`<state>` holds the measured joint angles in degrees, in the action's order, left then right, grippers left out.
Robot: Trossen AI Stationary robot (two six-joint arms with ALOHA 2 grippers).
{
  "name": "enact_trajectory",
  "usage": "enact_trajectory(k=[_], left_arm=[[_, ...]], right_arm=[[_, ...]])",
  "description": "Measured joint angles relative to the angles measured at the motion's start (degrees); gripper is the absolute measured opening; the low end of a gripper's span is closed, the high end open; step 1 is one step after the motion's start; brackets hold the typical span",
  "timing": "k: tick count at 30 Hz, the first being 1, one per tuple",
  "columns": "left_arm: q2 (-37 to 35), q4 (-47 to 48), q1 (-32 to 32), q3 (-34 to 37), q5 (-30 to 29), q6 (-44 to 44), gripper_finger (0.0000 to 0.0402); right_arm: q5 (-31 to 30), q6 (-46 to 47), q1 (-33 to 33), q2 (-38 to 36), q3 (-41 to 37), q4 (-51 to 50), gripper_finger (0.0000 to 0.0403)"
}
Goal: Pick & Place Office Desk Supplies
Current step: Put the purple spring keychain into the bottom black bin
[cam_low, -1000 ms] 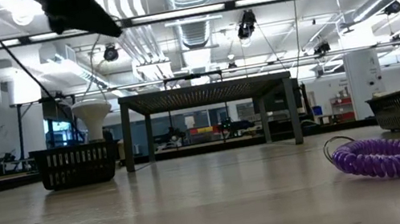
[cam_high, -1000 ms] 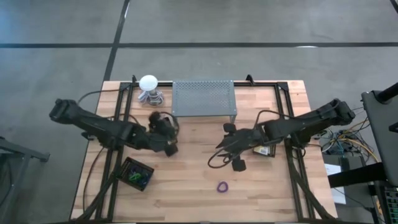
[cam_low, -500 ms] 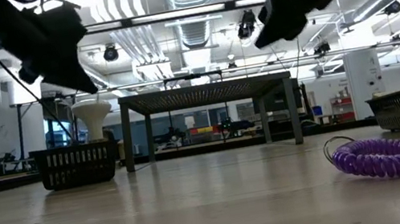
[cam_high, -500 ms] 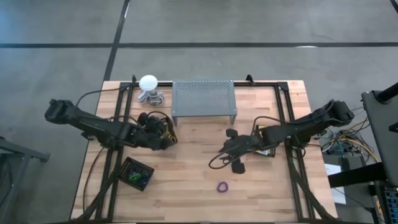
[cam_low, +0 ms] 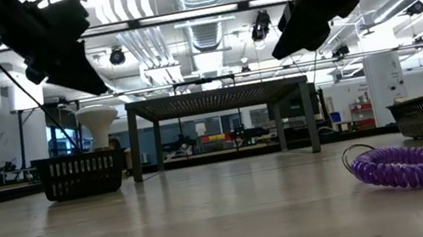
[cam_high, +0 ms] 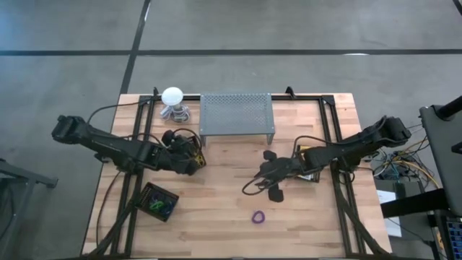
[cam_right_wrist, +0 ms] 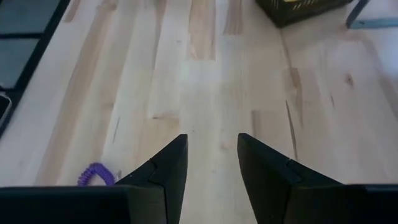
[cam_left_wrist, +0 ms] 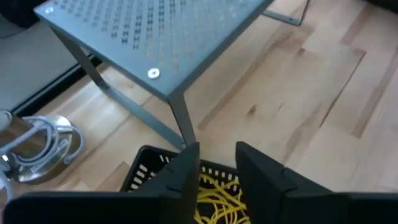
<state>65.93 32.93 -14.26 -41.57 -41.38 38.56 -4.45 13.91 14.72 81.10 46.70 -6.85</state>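
Note:
My left gripper (cam_high: 186,156) hangs open above a black basket (cam_left_wrist: 146,163) of yellowish rubber bands (cam_left_wrist: 217,196), just in front of the grey stand's left leg. My right gripper (cam_high: 272,175) is open too and hovers over bare wood at the table's middle right. In the right wrist view (cam_right_wrist: 211,152) only tabletop lies between its fingers. A purple coiled loop (cam_high: 258,216) lies flat on the table nearer the near edge; it also shows in the low view (cam_low: 409,165) and the right wrist view (cam_right_wrist: 98,174). Green and blue loops sit in a second black basket (cam_high: 159,202).
The grey perforated stand (cam_high: 237,115) stands at the far middle, with the white ball-topped object (cam_high: 172,96) to its left. A third black basket (cam_high: 309,173) sits under the right arm, its contents mostly hidden. Open wood stretches between the purple loop and the stand.
My left gripper has moved toward the far left and come down over the rubber-band basket. My right gripper has also come down. The purple loop has stayed where it was.

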Motion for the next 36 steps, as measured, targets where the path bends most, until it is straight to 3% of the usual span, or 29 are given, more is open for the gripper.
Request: enact_trajectory(k=[4, 9, 18, 25, 36], left_arm=[[0.0, 0.2, 0.0, -2.2, -1.1, -0.2, 0.014], [0.0, -0.1, 0.0, -5.3, -1.2, -0.2, 0.0153], [0.3, -8.8, -0.1, -4.5, 3.6, 2.3, 0.0154], [0.3, -13.8, -0.4, -3.3, 10.4, 5.4, 0.0154], [0.3, -16.7, -1.4, -3.3, 10.8, 6.0, 0.0154]], right_arm=[[0.6, 3.8, 0.0, 0.0, -0.6, 0.1, 0.0137], [6.9, 5.4, 0.4, 0.1, -2.4, 1.0, 0.0131], [11.0, -0.7, 5.9, 9.4, -5.7, 16.5, 0.0129], [10.5, -3.0, 10.2, 20.9, -1.3, 18.2, 0.0132], [8.3, -8.9, 11.3, 29.6, 4.1, 17.7, 0.019]])
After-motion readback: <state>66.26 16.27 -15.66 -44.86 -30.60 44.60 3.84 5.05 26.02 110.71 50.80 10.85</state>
